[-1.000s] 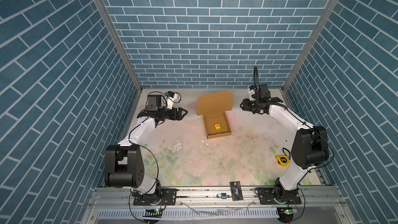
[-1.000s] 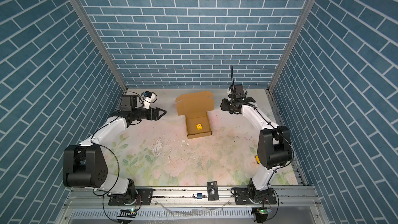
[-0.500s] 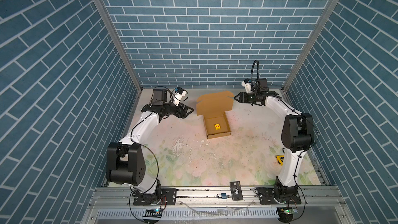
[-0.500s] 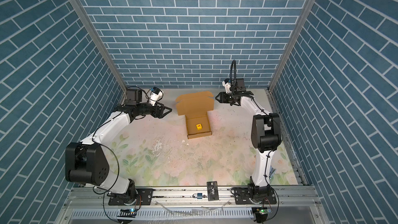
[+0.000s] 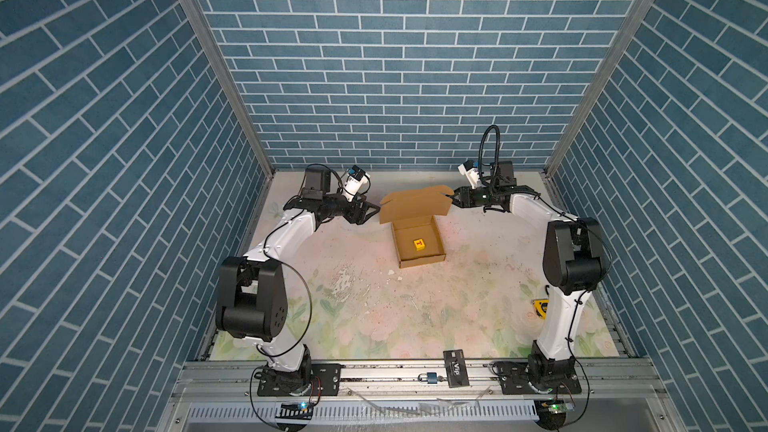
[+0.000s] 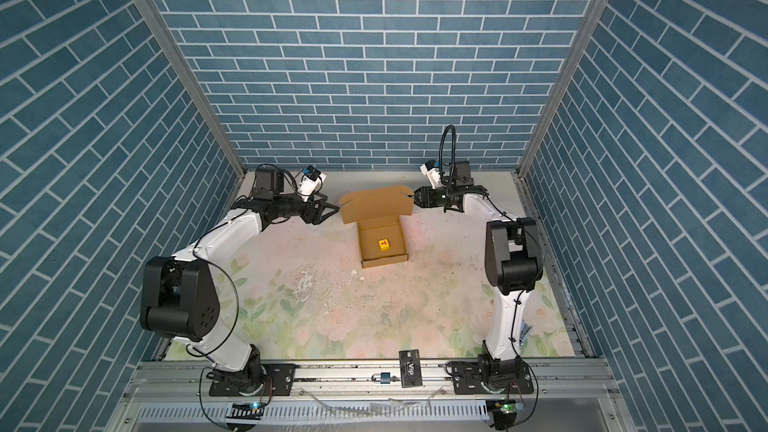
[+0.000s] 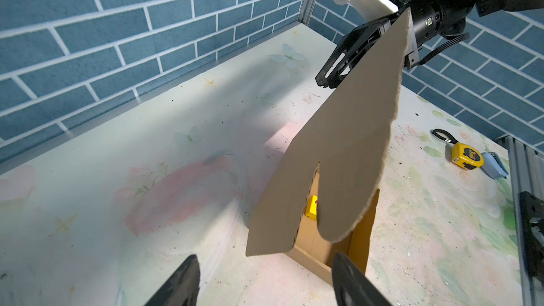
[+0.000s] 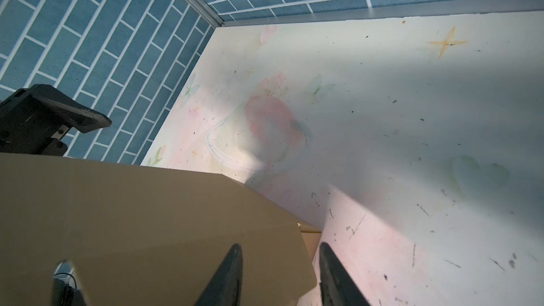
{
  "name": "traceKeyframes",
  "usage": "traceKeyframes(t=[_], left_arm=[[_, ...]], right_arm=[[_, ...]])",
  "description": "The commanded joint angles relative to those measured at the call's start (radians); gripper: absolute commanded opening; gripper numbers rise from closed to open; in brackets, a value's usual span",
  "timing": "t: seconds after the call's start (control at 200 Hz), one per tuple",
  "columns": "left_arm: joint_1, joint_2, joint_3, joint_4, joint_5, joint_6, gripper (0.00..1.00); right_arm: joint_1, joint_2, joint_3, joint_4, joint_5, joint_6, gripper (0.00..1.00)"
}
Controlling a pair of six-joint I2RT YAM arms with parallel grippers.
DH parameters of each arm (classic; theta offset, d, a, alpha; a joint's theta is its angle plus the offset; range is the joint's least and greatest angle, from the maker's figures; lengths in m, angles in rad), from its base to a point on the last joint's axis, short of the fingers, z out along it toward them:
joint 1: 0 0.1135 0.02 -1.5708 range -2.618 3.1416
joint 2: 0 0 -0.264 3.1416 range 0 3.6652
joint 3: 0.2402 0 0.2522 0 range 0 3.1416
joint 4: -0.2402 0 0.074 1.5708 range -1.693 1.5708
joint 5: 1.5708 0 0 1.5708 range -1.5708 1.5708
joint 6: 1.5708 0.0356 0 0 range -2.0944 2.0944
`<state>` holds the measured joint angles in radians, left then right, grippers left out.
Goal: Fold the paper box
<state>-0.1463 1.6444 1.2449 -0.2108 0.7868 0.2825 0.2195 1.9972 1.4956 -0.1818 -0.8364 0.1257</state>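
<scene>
Cardboard box (image 5: 422, 260) sits open at back-middle of counter (image 5: 374, 305), lid (image 5: 413, 205) raised. Left fingers (image 7: 182, 278) spread, empty, just beside lid's edge. Right fingers (image 8: 229, 275) parted astride lid's opposite corner, not clenched.

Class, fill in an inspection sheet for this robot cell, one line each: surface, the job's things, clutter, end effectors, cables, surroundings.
Surface: floral-print table, scuffed, with white flakes near the middle.
Job's things: paper box, tray open, lid raised at its far side; small yellow block inside.
Clutter: yellow tape measure beside the right arm; padlock and black card on the front rail.
End effectors: left end effector open, close to the lid's left edge; right end effector open, straddling the lid's right corner.
Cables: black cable looped above the right end effector; no snag seen.
Surroundings: blue brick-pattern walls on three sides.
</scene>
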Motion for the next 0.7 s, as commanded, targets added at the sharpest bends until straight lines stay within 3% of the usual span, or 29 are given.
traceKeyframes(t=[0.0,0.225,0.39,0.6,0.695], left_arm=[[-0.010,0.011,0.003,0.032,0.006,-0.006,0.63],[-0.030,0.034,0.034,0.024,0.003,-0.025,0.56],[-0.053,0.029,0.036,-0.014,-0.037,0.043,0.54],[-0.058,0.078,0.103,-0.038,-0.081,-0.032,0.44],[-0.062,0.079,0.092,-0.014,-0.084,-0.035,0.34]], right_arm=[[0.007,-0.062,-0.034,0.037,-0.035,-0.031,0.43],[0.014,-0.066,-0.056,0.059,-0.015,0.000,0.43],[0.015,-0.073,-0.087,0.101,-0.004,0.051,0.42],[0.018,-0.108,-0.134,0.104,0.001,0.059,0.42],[0.017,-0.134,-0.167,0.130,-0.005,0.060,0.42]])
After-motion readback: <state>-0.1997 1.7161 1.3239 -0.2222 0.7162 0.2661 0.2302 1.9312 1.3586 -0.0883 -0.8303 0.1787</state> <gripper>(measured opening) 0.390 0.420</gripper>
